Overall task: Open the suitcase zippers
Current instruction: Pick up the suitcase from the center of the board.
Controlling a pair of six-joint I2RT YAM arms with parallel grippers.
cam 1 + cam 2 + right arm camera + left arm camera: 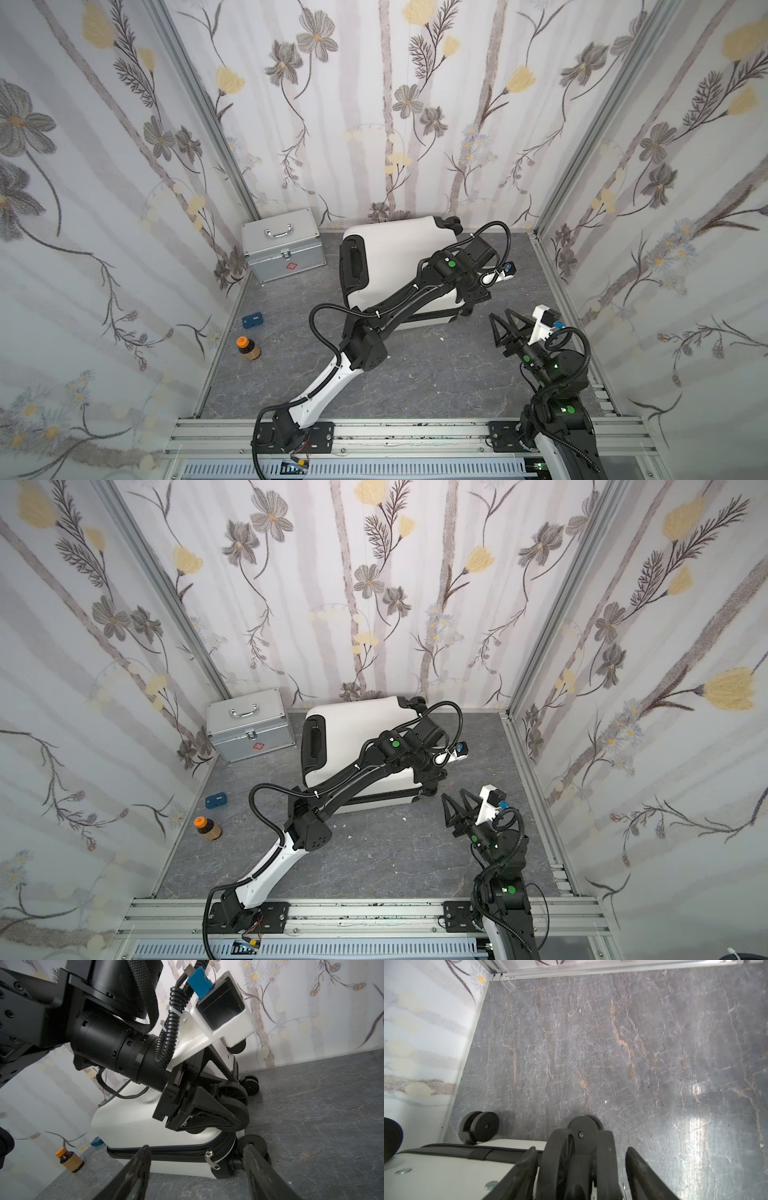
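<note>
Left pincer (581, 1149), unclenched, straddled a suitcase (386, 245) wheel (581, 1127); we judged the released right pincer (196, 1147) must square onto the zipper pull (211, 1158).

— A home, with that flowered wallpaper (374, 104)?
— No, a robot lab cell. The paper only covers panels set between aluminium profile posts (208, 124), forming three sides of a booth.
— And the stone floor?
— That is a bench (415, 374) with a grey marble-look top. An aluminium rail (415, 432) runs along its near edge. The left arm (324, 382) is bolted there on a black plate (320, 436), the right arm (561, 411) beside it, and a slotted cable duct (374, 469) lies below.
— And the objects?
— Props: a white suitcase (395, 245), a silver metal case (282, 249), a brown bottle (248, 348) and a small blue box (253, 320).
</note>
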